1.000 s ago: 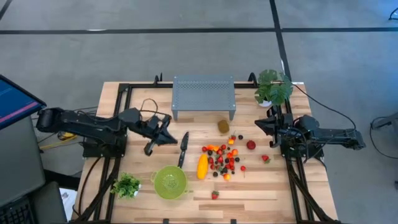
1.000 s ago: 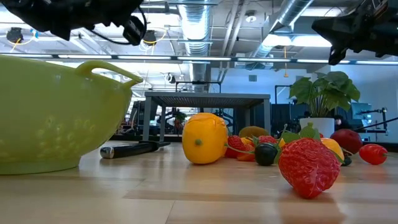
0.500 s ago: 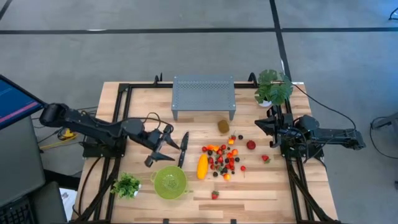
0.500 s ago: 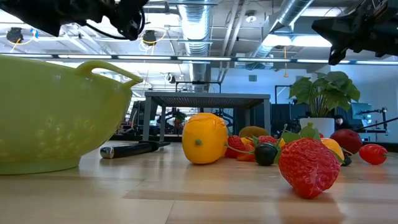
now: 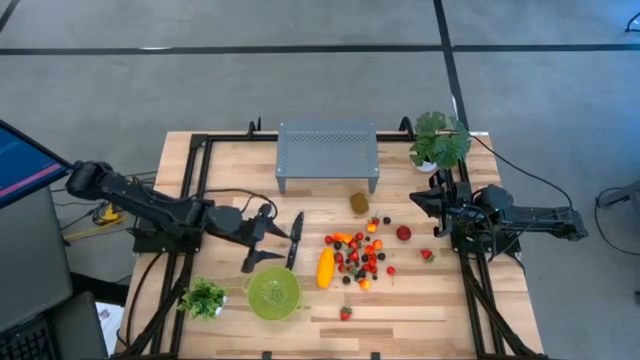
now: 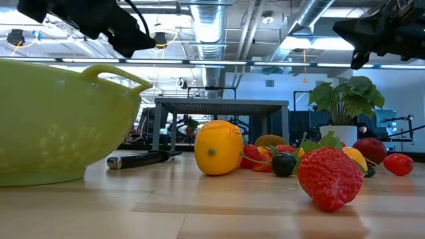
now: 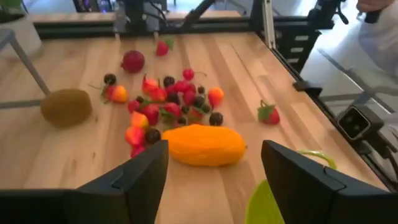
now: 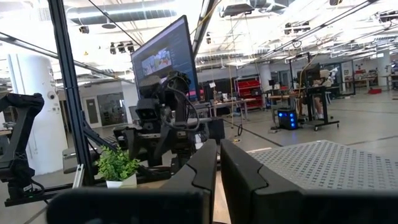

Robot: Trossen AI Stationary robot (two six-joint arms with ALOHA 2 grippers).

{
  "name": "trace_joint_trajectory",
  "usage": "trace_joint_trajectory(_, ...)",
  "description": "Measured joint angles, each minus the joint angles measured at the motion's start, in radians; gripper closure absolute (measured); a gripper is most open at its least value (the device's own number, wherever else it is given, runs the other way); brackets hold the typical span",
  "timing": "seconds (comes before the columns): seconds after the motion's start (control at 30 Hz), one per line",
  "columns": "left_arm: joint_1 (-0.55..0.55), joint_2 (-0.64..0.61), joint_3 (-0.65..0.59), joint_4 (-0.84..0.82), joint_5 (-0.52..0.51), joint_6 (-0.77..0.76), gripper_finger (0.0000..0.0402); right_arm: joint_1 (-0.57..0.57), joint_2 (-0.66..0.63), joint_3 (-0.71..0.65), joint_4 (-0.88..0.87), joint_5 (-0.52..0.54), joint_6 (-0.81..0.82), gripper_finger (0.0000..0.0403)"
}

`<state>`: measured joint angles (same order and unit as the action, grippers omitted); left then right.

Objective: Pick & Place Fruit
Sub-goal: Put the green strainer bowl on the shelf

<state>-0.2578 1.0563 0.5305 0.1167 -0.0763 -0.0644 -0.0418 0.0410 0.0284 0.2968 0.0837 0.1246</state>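
left gripper (image 5: 268,240) wide open, empty, knife (image 5: 294,239) just beside it, yellow-orange fruit (image 7: 204,144) ahead, green colander (image 5: 273,292) below, right gripper (image 5: 420,203) shut, empty

The table (image 5: 420,300) is pale striped wood, and on it lie small red, orange and dark fruit (image 5: 358,255), a yellow-orange long fruit (image 5: 325,267) and a brown kiwi (image 5: 359,203). A lime-green colander (image 5: 273,293) sits beside a black-handled knife (image 5: 294,239). The perforated shelf (image 5: 328,152) looks grey, perhaps bare metal, and both plants (image 5: 438,140) are leafy green.
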Motion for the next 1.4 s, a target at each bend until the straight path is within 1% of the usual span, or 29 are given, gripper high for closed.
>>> trace_joint_trajectory(0.13,-0.005,0.029,0.001,-0.083,-0.005,-0.05,0.0166,0.0,0.0,0.0,0.004,0.0,0.0,0.0386)
trace_joint_trajectory(0.2,-0.005,0.058,0.001,-0.097,-0.004,-0.054,0.0172,0.0,0.0,0.0,0.006,0.002,0.0,0.0386)
trace_joint_trajectory(0.37,-0.012,0.117,0.001,-0.1,0.02,-0.056,0.0181,0.0,0.0,0.0,0.005,0.031,0.0,0.0386)
trace_joint_trajectory(0.53,-0.013,0.174,0.001,-0.102,0.023,-0.057,0.0183,0.0,0.0,0.0,0.004,0.034,0.0,0.0386)
trace_joint_trajectory(0.6,-0.013,0.193,0.001,-0.102,0.037,-0.057,0.0182,0.0,0.0,0.0,0.004,0.034,0.0,0.0386)
trace_joint_trajectory(0.8,-0.013,0.233,0.001,-0.102,0.132,-0.107,0.019,0.0,0.0,0.0,0.003,0.034,0.0,0.0386)
trace_joint_trajectory(0.9,-0.013,0.249,0.001,-0.101,0.155,-0.109,0.0195,0.0,0.0,0.0,0.003,0.034,0.0,0.0386)
trace_joint_trajectory(1.2,-0.013,0.301,0.001,-0.101,0.187,-0.135,0.0213,0.0,0.0,0.0,0.003,0.034,0.0,0.0386)
trace_joint_trajectory(1.4,-0.013,0.327,0.001,-0.101,0.207,-0.136,0.0234,0.0,0.0,0.0,0.003,0.034,0.0,0.0386)
